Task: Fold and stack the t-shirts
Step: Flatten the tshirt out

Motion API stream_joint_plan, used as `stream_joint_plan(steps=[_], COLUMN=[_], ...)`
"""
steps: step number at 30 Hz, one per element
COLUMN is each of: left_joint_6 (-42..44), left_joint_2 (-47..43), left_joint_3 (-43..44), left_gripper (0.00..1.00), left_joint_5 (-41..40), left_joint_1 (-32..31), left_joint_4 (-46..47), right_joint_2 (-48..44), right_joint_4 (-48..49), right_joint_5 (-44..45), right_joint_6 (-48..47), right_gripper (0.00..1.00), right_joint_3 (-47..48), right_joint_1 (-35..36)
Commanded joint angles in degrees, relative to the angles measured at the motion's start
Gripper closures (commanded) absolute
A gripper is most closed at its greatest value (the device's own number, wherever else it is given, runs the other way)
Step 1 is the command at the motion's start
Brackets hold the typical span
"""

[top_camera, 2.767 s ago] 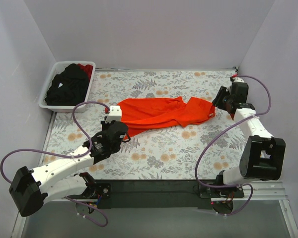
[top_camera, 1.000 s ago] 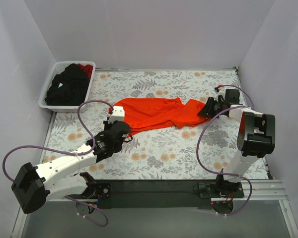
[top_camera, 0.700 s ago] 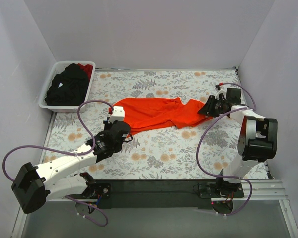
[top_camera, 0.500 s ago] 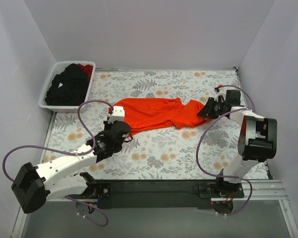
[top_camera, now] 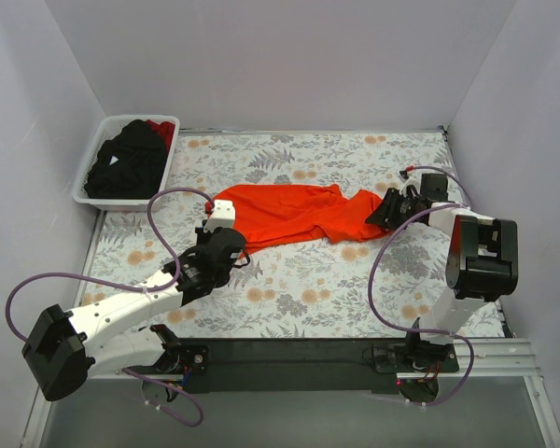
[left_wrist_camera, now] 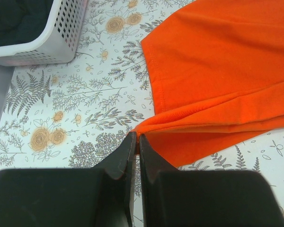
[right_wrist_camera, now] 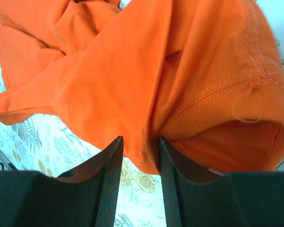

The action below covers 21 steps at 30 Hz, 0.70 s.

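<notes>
The bright orange t-shirt [top_camera: 299, 213] lies rumpled and stretched across the middle of the floral table. My left gripper [top_camera: 235, 246] is shut on its near left corner [left_wrist_camera: 146, 126], the black fingers [left_wrist_camera: 128, 151] pinched together on the cloth's tip. My right gripper [top_camera: 379, 214] sits at the shirt's right end. In the right wrist view its jaws stand apart around a hanging fold and hem [right_wrist_camera: 146, 118], with table showing between them. A black t-shirt [top_camera: 123, 161] and a dark red one [top_camera: 161, 132] are bunched in the basket.
The white plastic basket [top_camera: 112, 203] stands at the back left corner, and its perforated wall [left_wrist_camera: 47, 42] shows in the left wrist view. Grey walls close in the table on three sides. Purple cables loop from both arms.
The right gripper has shifted a little left and nearer along the shirt's right end, and its jaws have narrowed slightly. The left gripper and its hold on the corner are unchanged.
</notes>
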Motion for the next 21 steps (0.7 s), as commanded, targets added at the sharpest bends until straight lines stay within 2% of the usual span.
stream_joint_plan(steps=[1, 4, 8, 13, 21], left_joint_6=[0.02, 0.02, 0.02, 0.02, -0.07], left_joint_2=[-0.19, -0.19, -0.19, -0.46, -1.16], left_joint_3=[-0.06, 0.03, 0.03, -0.06, -0.06], left_gripper=[1.0, 1.0, 1.0, 1.0, 1.0], left_joint_5=[-0.61, -0.52, -0.52, -0.43, -0.34], left_joint_1=[0.35, 0.35, 0.35, 0.35, 0.35], left_joint_4=[1.17, 1.17, 1.17, 1.17, 1.08], right_joint_2=[-2.42, -5.23, -8.14, -9.64, -9.2], right_joint_4=[-0.9, -2.21, -4.06, -4.42, -4.24], right_joint_5=[0.32, 2.43, 5.94, 10.78, 28.79], right_joint_6=[0.79, 0.61, 0.7, 0.96, 3.07], right_gripper=[0.57, 0.55, 0.47, 0.46, 0.45], right_joint_3=[-0.71, -0.19, 0.43, -0.1, -5.1], right_joint_1=[0.62, 1.58, 4.48, 8.53, 8.45])
